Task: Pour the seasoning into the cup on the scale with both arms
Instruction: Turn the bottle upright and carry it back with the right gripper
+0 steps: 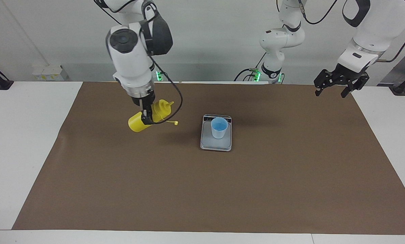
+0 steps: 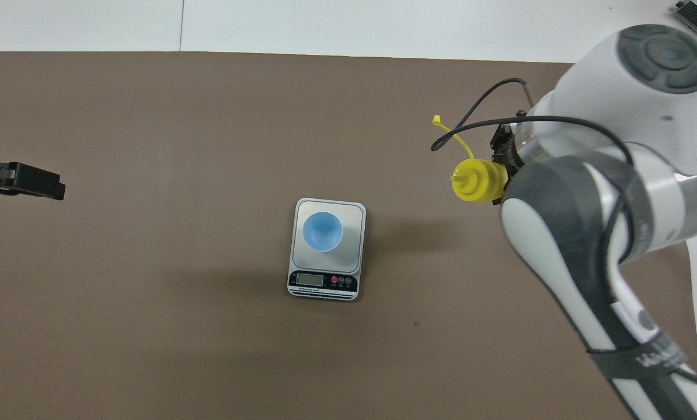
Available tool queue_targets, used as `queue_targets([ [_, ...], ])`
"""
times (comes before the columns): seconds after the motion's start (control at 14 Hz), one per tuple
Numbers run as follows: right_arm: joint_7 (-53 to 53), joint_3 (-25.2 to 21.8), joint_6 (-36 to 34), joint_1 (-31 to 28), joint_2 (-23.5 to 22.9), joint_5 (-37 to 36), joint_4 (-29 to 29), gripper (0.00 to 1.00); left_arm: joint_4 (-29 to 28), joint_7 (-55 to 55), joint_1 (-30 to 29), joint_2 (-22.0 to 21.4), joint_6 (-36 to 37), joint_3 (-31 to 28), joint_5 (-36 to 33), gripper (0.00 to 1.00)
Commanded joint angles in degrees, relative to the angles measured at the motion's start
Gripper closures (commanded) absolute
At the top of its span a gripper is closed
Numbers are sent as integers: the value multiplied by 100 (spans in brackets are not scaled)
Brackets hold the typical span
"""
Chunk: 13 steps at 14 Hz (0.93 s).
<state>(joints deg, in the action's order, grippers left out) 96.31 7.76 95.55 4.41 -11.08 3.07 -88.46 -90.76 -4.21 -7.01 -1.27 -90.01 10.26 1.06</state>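
My right gripper (image 1: 147,117) is shut on the yellow seasoning bottle (image 1: 136,124) and holds it tilted in the air over the brown mat, toward the right arm's end of the table. The nozzle points toward the scale, and the small tethered cap (image 1: 176,123) hangs open. In the overhead view the bottle (image 2: 476,179) shows nozzle-first and the arm covers its body. The light blue cup (image 1: 219,127) (image 2: 322,231) stands upright on the scale (image 1: 209,143) (image 2: 355,214), apart from the bottle. My left gripper (image 1: 334,88) (image 2: 21,179) waits open and empty in the air over the mat's edge.
A brown mat (image 1: 202,189) covers most of the white table. The scale's dark display strip (image 2: 323,281) is on the edge nearer to the robots. A black cable (image 1: 175,91) loops from the right wrist beside the bottle.
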Motion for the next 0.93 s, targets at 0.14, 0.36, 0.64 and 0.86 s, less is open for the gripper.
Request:
queue_targets([
  [0.14,-1401,68,113,-1115,589,1650,-996,100,-153,60,-37,-137,10,19,-97,0],
  [0.36,-2080,59,209,-1634,844,2615,-1610,100,-153,60,-37,-137,10,19,-97,0],
  [0.64,-2239,51,324,-2013,845,3339,-2017,100,-153,60,-37,-137,10,19,-97,0],
  [0.86,-3219,51,315,-2408,774,3611,-2393,100,-153,60,-37,-137,10,19,-97,0],
])
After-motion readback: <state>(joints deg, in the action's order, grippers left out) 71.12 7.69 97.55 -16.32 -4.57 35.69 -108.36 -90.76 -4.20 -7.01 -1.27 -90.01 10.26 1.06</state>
